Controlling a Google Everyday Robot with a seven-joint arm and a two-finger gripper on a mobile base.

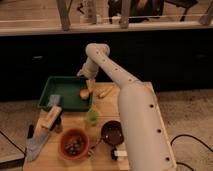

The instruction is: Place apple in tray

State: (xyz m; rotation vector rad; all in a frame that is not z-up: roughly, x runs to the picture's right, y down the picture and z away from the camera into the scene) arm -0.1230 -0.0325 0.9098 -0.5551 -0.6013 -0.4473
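The apple (84, 93), small and orange-red with a yellowish patch, lies inside the dark green tray (56, 85), close against its right rim. My gripper (89, 85) hangs just above and slightly right of the apple, pointing down from the white arm that bends at the elbow above it. Its fingers stand open, with nothing in them. The arm's lower link covers the table's right side.
A yellow banana-like piece (105, 91) lies right of the tray. In front stand a small green cup (92, 116), an orange bowl (75, 142) and a dark brown bowl (112, 132). A blue item (53, 100) rests in the tray, and a wooden block (50, 118) at front left.
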